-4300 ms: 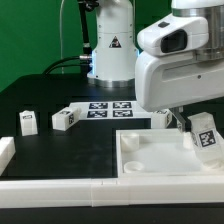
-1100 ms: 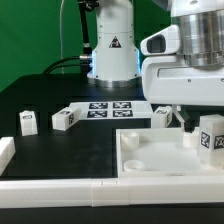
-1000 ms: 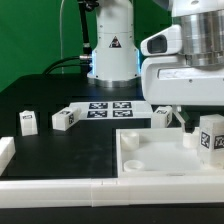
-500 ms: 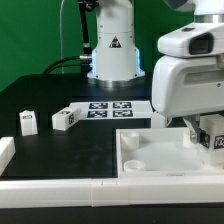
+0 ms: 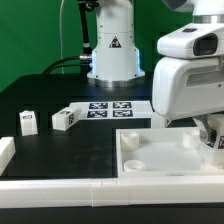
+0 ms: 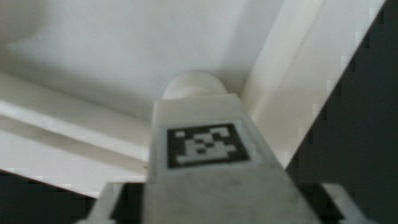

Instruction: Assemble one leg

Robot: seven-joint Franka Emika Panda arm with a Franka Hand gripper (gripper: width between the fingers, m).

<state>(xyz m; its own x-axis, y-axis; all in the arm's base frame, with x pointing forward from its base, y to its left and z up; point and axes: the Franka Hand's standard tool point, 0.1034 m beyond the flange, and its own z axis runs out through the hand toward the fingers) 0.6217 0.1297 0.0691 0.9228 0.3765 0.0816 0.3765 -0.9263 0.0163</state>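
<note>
My gripper (image 5: 212,136) is shut on the leg (image 5: 216,141), a white block that shows only partly at the exterior view's right edge, low over the right side of the large white tray-like part (image 5: 160,165). In the wrist view the leg (image 6: 205,120) stands out from between my fingers (image 6: 118,204), with its black-and-white tag facing the camera. Its rounded tip points down into the tray's corner, inside the raised rim (image 6: 285,70). Whether the tip touches the tray is hidden. Two more legs (image 5: 27,122) (image 5: 64,119) stand on the black table at the exterior view's left.
The marker board (image 5: 108,107) lies behind the tray, in front of the robot base (image 5: 112,50). A long white rail (image 5: 70,190) runs along the front edge. A white piece (image 5: 5,151) sits at the exterior view's far left. The wrist body (image 5: 190,80) hides the tray's back right.
My arm has shifted to the exterior view's right and come lower. The held leg has stayed at about the same height and now sits mostly behind the hand at the frame edge.
</note>
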